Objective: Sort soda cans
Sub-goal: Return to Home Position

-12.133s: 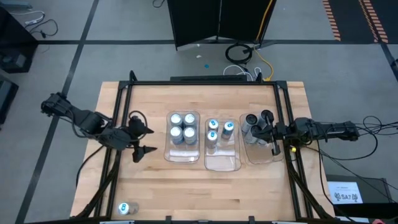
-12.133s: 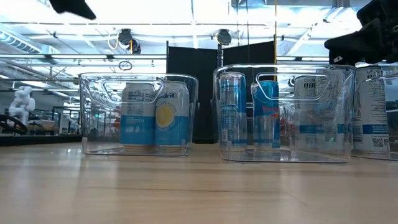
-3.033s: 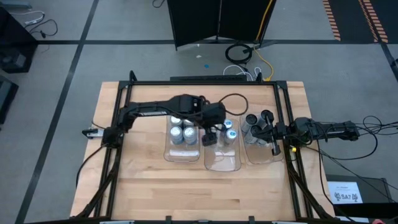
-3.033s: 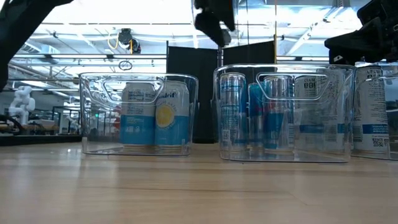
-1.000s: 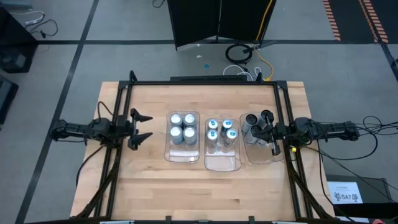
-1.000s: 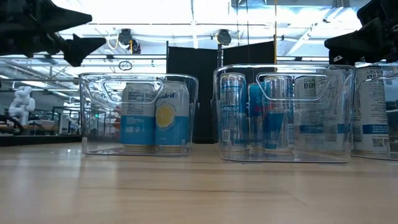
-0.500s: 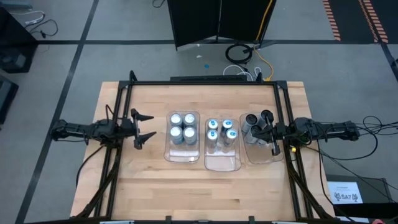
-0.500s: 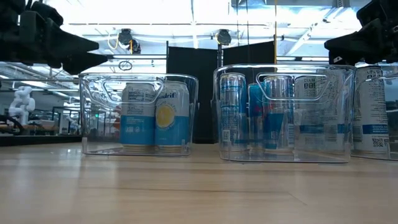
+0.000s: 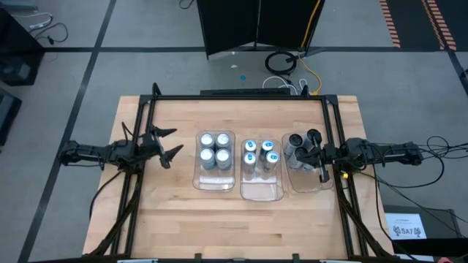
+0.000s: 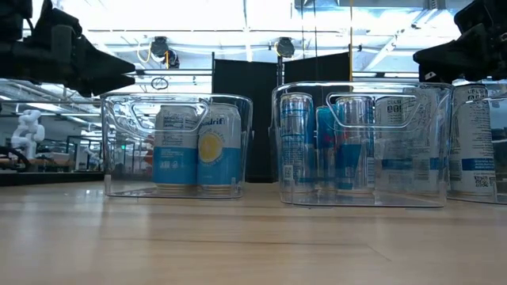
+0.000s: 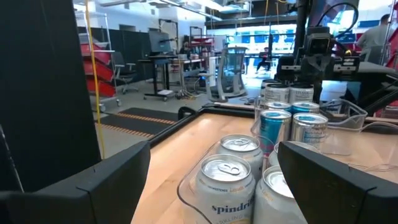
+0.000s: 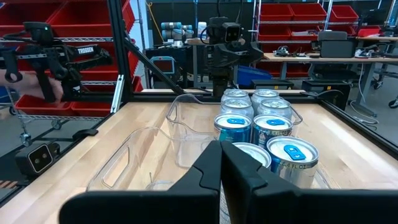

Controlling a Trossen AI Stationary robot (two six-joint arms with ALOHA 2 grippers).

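Observation:
Three clear trays stand in a row. The left tray (image 9: 199, 175) holds silver-white cans (image 9: 215, 147), the middle tray (image 9: 262, 191) blue-marked cans (image 9: 260, 152), and the right tray (image 9: 303, 184) dark grey cans (image 9: 295, 143). All the cans stand upright on their bases. My left gripper (image 9: 170, 142) hangs open above the table, left of the silver-white cans (image 11: 227, 180), with nothing between its fingers. My right gripper (image 9: 316, 155) waits shut over the right tray; its fingers (image 12: 214, 177) are closed together and point toward the blue-marked cans (image 12: 261, 134).
A black frame rail (image 9: 139, 139) runs past the left arm, and another (image 9: 340, 139) runs along the right side. Bare wooden table (image 9: 234, 226) lies between the trays and the near edge. A person's hand (image 12: 12, 78) shows in the room beyond the table.
My left gripper has moved toward the far side of the table and turned about its wrist, so its two fingers now sit slanted instead of squarely one behind the other. It has stayed open. The cans and trays have not moved.

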